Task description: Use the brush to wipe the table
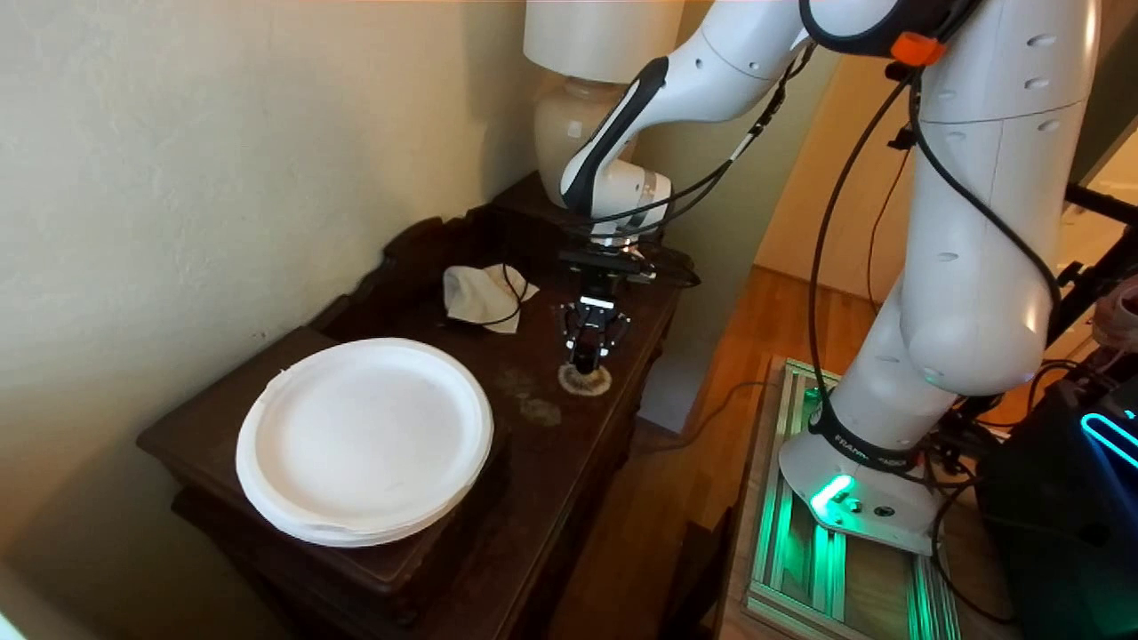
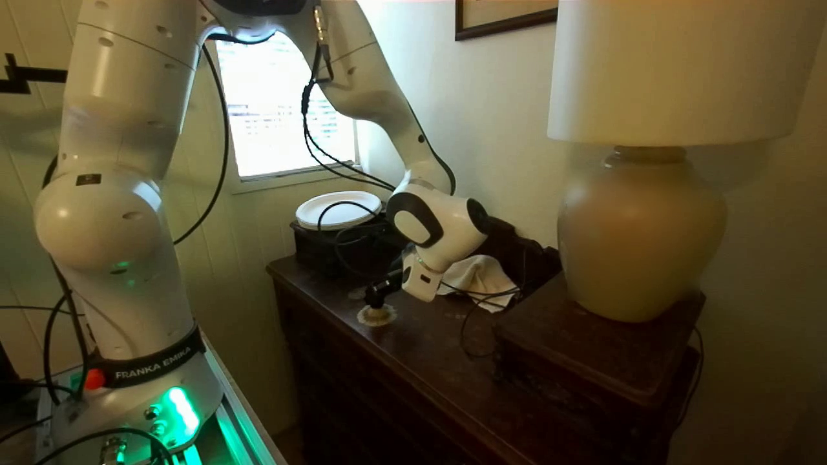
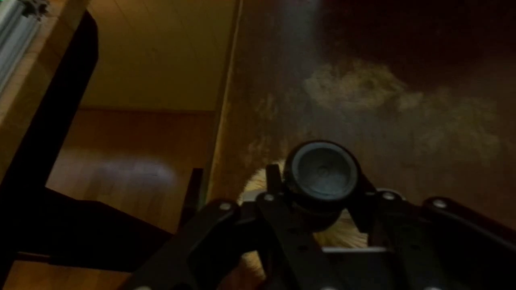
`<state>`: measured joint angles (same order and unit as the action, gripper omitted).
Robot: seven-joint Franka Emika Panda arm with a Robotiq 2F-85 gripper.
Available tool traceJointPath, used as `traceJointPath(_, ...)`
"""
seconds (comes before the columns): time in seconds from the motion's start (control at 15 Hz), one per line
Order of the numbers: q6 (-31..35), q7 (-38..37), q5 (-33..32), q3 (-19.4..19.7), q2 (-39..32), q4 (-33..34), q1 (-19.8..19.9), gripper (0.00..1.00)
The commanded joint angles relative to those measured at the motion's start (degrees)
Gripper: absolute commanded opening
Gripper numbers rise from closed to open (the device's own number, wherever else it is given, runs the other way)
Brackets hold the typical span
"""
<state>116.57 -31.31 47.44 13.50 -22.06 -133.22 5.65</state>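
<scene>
The brush has a round head of tan bristles, visible on the dark wooden table point(image 1: 533, 471) in both exterior views: brush point(image 1: 584, 380), point(image 2: 376, 316). Its bristles appear to touch the tabletop near the front edge. My gripper point(image 1: 589, 349) points down and is shut around the brush's upright black handle. In the wrist view the handle's round top point(image 3: 323, 171) sits between the fingers, and parts of the bristles show behind them. Pale patches point(image 1: 538, 411) mark the tabletop beside the brush; they also show in the wrist view point(image 3: 358, 86).
A stack of white plates point(image 1: 364, 440) stands on a raised end of the table. A crumpled whitish cloth point(image 1: 484, 295) lies near the back, with a black cable over it. A large lamp point(image 2: 639, 239) stands on the other raised end. A wall runs behind.
</scene>
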Motion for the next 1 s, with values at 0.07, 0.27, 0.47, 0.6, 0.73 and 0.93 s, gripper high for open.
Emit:
traceJointPath(0.07,10.39,7.23,9.02,-3.06,0.78,-1.64,0.24,0.16)
traceJointPath(0.27,16.44,12.38,13.1,-4.23,4.95,-3.94,-0.67,0.16)
traceJointPath(0.47,23.33,17.01,16.8,-5.64,10.08,-7.0,-1.4,0.16)
traceJointPath(0.6,27.56,21.84,21.4,-7.14,13.0,-8.68,-1.45,0.16)
traceJointPath(0.73,31.77,28.08,27.53,-8.68,15.04,-9.76,-1.78,0.16)
traceJointPath(0.93,37.07,37.29,35.22,-10.91,15.84,-10.24,-3.19,0.16)
